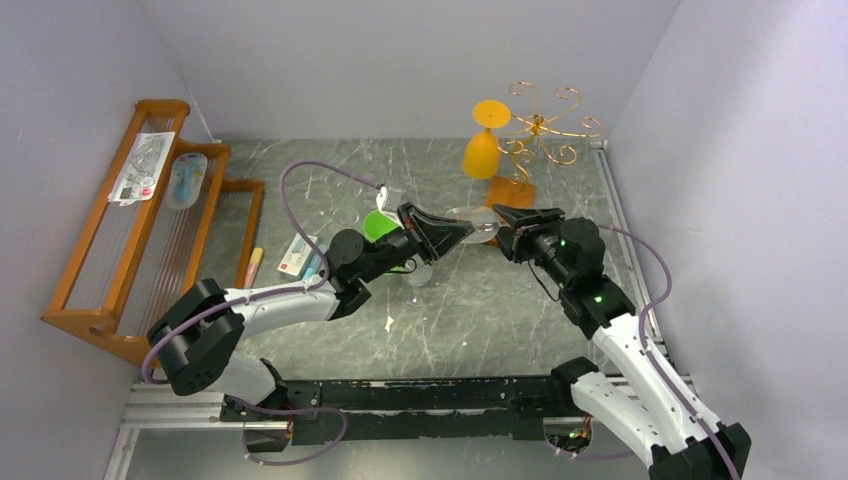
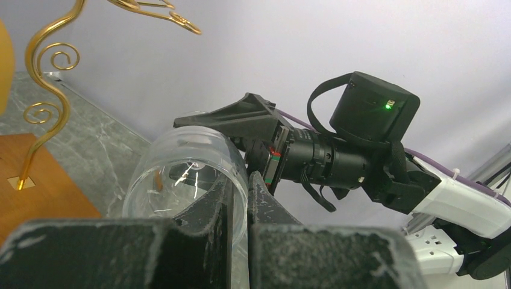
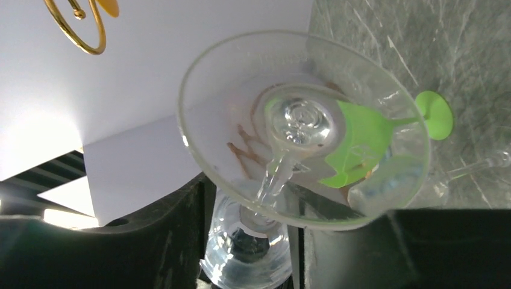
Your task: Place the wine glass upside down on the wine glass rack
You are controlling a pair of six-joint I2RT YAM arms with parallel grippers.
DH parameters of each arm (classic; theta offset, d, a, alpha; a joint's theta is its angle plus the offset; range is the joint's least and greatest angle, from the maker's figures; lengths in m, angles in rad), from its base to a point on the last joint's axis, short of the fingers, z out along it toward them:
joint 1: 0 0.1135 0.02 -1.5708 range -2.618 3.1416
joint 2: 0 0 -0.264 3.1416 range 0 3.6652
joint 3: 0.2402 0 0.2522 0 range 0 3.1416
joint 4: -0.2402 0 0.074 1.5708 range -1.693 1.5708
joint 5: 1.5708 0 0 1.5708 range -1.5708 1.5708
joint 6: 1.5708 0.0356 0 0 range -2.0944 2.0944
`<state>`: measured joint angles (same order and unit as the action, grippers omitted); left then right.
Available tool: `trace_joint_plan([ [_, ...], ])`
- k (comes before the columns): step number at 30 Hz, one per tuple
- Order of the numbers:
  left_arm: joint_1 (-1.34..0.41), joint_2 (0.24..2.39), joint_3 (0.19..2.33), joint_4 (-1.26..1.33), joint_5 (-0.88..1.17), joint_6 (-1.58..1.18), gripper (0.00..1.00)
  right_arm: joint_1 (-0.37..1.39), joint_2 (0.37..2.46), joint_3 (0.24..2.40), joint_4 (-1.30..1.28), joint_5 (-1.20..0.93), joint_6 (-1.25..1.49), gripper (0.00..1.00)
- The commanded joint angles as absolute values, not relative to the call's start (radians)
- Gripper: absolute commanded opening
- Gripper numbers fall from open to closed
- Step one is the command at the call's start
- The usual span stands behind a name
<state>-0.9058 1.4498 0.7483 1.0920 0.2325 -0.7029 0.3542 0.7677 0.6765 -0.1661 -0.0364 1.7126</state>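
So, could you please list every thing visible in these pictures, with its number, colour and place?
clear wine glasses: at least two, transparent, one held in the air between the two grippers, another on the table by the green glass
orange wine glass: one, orange, hanging upside down on the wine glass rack
wine glass rack: one, gold wire on a wooden base, far right of the table
green wine glass: one, green, on the table near the left gripper
slatted wooden rack: one, orange-brown, along the left wall
packets: two, white and pale blue, on the slatted wooden rack
small box: one, white and red, on the table beside that rack
table: one, grey marble
left gripper: one, black, shut on the bowl's rim
right gripper: one, black, jaws apart around the stem
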Motion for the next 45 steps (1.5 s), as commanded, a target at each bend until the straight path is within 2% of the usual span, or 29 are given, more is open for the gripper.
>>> trace_joint_plan([
  [1, -0.920, 1.445, 0.760, 1.352, 0.182, -0.680, 0.05, 0.416, 0.796, 0.659, -0.100, 0.071, 1.784, 0.44],
  [6, -0.926, 1.433, 0.746, 1.333, 0.154, -0.650, 0.05, 0.459, 0.808, 0.652, -0.096, 0.117, 1.807, 0.32],
  [8, -0.930, 1.420, 0.735, 1.306, 0.115, -0.629, 0.05, 0.466, 0.805, 0.651, -0.100, 0.130, 1.813, 0.33],
  [11, -0.933, 1.409, 0.725, 1.284, 0.074, -0.605, 0.05, 0.469, 0.804, 0.656, -0.113, 0.141, 1.816, 0.39],
  [13, -0.934, 1.405, 0.723, 1.279, 0.068, -0.591, 0.05, 0.469, 0.803, 0.655, -0.113, 0.146, 1.820, 0.38],
  [25, -0.943, 1.415, 0.707, 1.312, 0.117, -0.591, 0.05, 0.473, 0.804, 0.643, -0.080, 0.159, 1.839, 0.00],
  [26, -0.943, 1.416, 0.707, 1.308, 0.120, -0.610, 0.06, 0.472, 0.801, 0.643, -0.080, 0.167, 1.837, 0.00],
  [27, -0.943, 1.415, 0.705, 1.303, 0.123, -0.637, 0.09, 0.472, 0.799, 0.642, -0.075, 0.178, 1.829, 0.00],
  [33, -0.942, 1.374, 0.696, 1.223, 0.146, -0.710, 0.51, 0.470, 0.757, 0.634, -0.052, 0.282, 1.723, 0.00],
  [37, -0.942, 1.307, 0.653, 1.168, 0.114, -0.731, 0.68, 0.468, 0.722, 0.651, -0.066, 0.360, 1.612, 0.00],
  [39, -0.942, 1.265, 0.642, 1.111, 0.104, -0.727, 0.74, 0.466, 0.702, 0.653, -0.049, 0.388, 1.532, 0.00],
  [45, -0.943, 1.106, 0.666, 0.796, 0.060, -0.626, 0.81, 0.463, 0.601, 0.580, 0.064, 0.388, 1.224, 0.00],
])
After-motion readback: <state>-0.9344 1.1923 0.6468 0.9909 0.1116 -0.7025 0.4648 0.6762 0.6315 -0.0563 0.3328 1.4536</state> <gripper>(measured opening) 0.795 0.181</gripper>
